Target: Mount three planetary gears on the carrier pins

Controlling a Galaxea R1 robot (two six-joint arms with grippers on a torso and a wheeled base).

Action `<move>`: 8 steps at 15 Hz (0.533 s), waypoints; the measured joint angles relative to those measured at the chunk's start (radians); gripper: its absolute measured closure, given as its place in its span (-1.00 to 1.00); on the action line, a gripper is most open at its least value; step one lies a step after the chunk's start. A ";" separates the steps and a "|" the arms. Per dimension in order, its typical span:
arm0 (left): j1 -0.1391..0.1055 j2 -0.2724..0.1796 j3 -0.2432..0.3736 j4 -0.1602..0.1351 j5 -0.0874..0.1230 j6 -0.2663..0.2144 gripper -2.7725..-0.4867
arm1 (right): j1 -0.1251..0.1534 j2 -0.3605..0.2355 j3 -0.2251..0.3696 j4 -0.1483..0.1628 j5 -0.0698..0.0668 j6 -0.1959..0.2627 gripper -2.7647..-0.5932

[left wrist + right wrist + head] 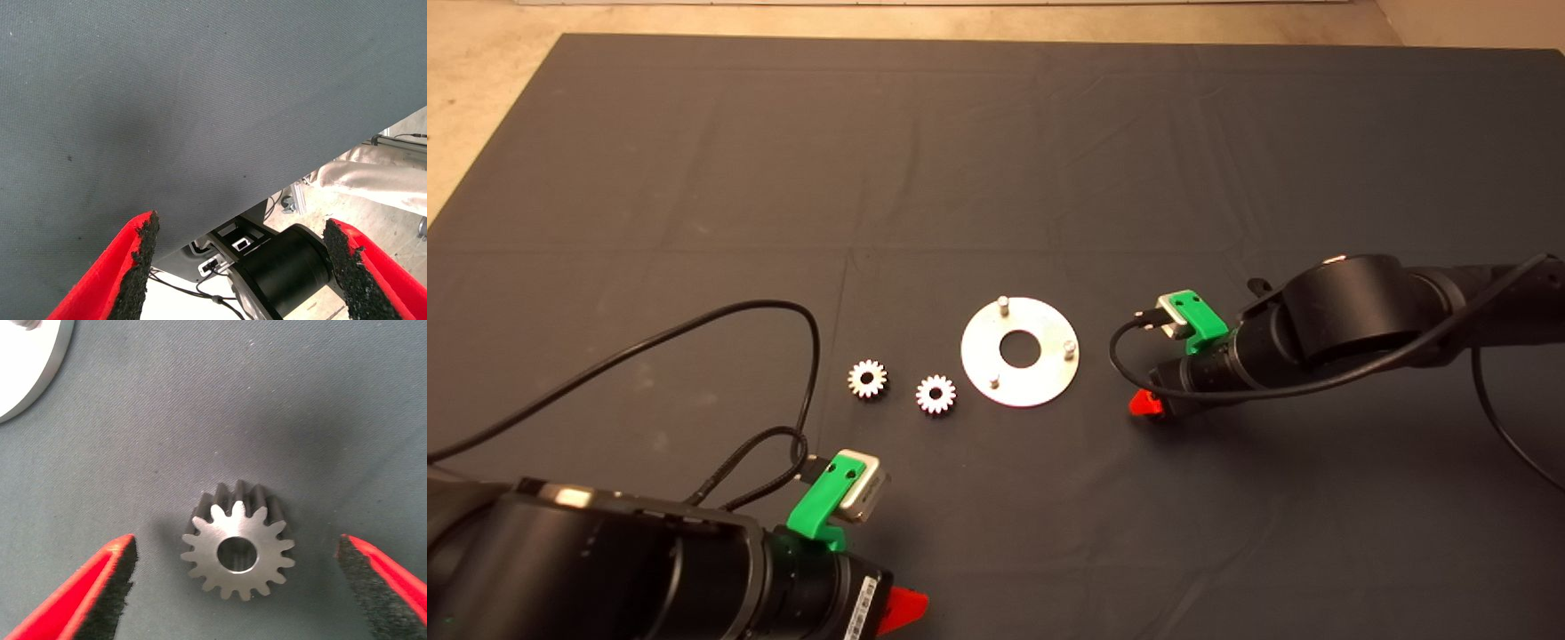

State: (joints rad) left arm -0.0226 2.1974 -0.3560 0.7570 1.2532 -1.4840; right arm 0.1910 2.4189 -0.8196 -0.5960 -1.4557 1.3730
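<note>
Right gripper is hovering wide open over one gear, fingers either side, not touching. Disc is lying mid-surface, all three pins bare. Two more gears are sitting just beside it on the mat. Left gripper is idling open at the surface edge, holding nothing.

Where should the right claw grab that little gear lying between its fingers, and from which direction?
Probably from straight above, pinching the toothed rim on opposite sides. The gear lies flat on the mat, hole up, so only its rim offers grip. The right gripper is open around it, not touching.
</note>
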 joint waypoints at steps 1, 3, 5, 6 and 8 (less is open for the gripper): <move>0.000 0.000 0.000 0.000 0.000 0.000 -0.11 | 0.000 0.000 -0.001 0.000 0.000 0.000 -0.40; 0.000 0.000 0.000 0.000 0.000 0.000 -0.11 | -0.002 0.000 -0.002 0.000 -0.001 0.000 -0.33; 0.000 0.000 0.000 0.000 0.000 0.000 -0.11 | -0.009 0.000 -0.002 0.000 0.000 0.000 -0.25; 0.000 0.000 0.000 0.000 0.000 0.000 -0.11 | -0.013 0.000 -0.002 0.000 0.000 0.000 -0.16; 0.000 0.000 0.000 0.000 0.000 0.000 -0.11 | -0.022 0.000 -0.002 0.000 -0.001 0.000 -0.14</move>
State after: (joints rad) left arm -0.0226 2.1974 -0.3560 0.7570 1.2532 -1.4840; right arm 0.1694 2.4188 -0.8215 -0.5964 -1.4572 1.3728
